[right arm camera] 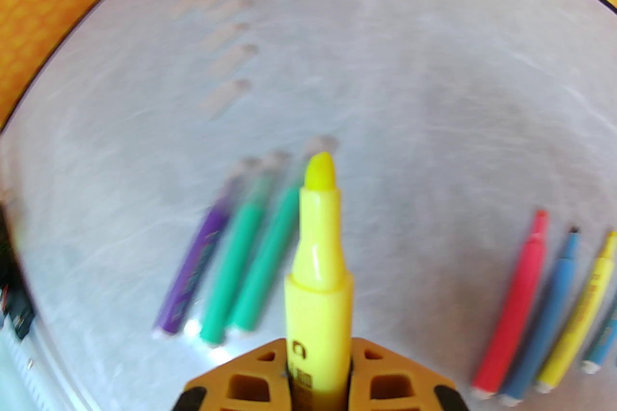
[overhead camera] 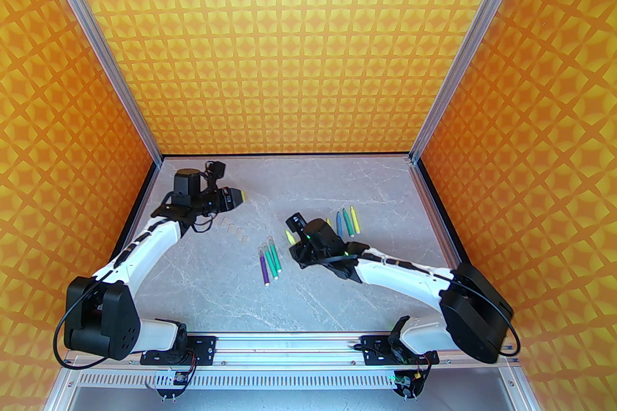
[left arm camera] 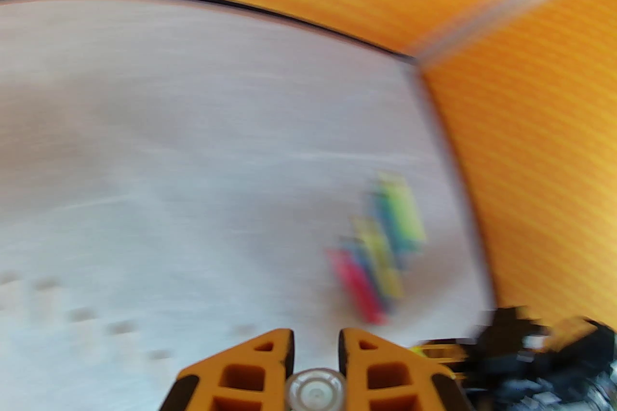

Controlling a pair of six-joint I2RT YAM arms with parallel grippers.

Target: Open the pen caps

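Within right gripper (right arm camera: 318, 346), yellow marker (right arm camera: 318, 250) (uncapped)

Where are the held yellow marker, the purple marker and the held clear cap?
yellow marker (right arm camera: 318, 298), right wrist view, on its barrel.
purple marker (right arm camera: 194, 268), right wrist view, mid-barrel.
clear cap (left arm camera: 315, 391), left wrist view, its round end.

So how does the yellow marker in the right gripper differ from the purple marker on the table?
The yellow plastic marker is clamped in the right gripper; the purple plastic marker lies loose on the grey table. The yellow one's tip is bare; the purple one's far end looks capped, though blurred. Both are slim barrels.
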